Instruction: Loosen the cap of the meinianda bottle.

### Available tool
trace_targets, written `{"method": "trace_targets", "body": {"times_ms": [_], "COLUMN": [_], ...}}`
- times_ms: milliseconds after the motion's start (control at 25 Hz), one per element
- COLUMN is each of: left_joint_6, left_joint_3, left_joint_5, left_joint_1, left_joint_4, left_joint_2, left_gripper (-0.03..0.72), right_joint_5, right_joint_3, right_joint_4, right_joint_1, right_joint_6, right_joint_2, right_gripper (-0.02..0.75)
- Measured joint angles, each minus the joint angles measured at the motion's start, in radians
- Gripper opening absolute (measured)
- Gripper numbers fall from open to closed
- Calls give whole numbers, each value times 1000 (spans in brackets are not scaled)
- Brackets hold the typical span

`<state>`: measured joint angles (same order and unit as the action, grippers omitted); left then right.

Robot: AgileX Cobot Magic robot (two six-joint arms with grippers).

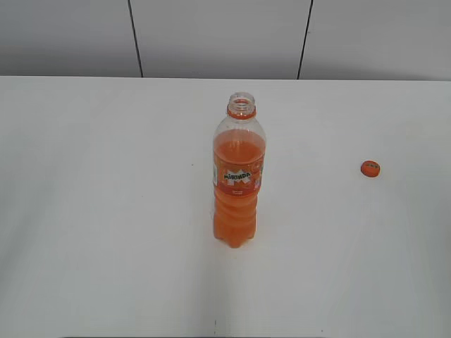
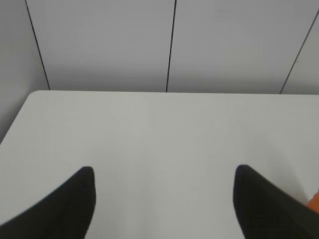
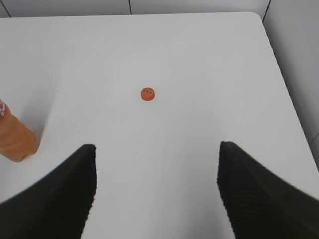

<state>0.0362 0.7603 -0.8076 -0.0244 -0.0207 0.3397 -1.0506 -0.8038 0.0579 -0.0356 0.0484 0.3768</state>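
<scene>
The bottle (image 1: 239,179) stands upright near the middle of the white table (image 1: 91,211), its long axis vertical, and its neck is bare — the cap (image 1: 370,168) lies flat on the table well off to the bottle's right, so by the look of things the loosening is already done and more. Neither arm shows in the exterior view. The right gripper (image 3: 155,191) hangs above the table with its dark fingers spread wide and nothing between them; the cap (image 3: 147,93) sits ahead of it and almost on its centre line, while the bottle's base (image 3: 16,139) shows only at the left edge of that view. The left gripper (image 2: 164,201) is likewise spread and empty, looking across bare table toward the wall panels; a sliver of orange (image 2: 314,201) at the lower right corner is probably the bottle, though too little shows to be sure. So the right arm is the nearer one to the cap (if anything is to be fetched). Only the exterior view shows the open neck; only the right wrist view shows how the cap lines up with a gripper.
</scene>
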Motion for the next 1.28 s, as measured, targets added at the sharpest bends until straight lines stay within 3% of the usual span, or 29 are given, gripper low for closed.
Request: {"method": "trace_targets", "body": {"times_ms": [640, 1280], "left_joint_6": [0, 0], "left_joint_3": [-121, -185], "left_joint_5": [-192, -243], "left_joint_1": [0, 0], "left_joint_4": [-3, -5], "left_joint_2": [-341, -347], "left_gripper": [505, 489], "right_joint_5": [-16, -76], "right_joint_3": [220, 285], "right_joint_4": [32, 28], "right_joint_1": [0, 0], "right_joint_6": [-14, 30], "right_joint_2": [-348, -382], "right_gripper": [567, 566]}}
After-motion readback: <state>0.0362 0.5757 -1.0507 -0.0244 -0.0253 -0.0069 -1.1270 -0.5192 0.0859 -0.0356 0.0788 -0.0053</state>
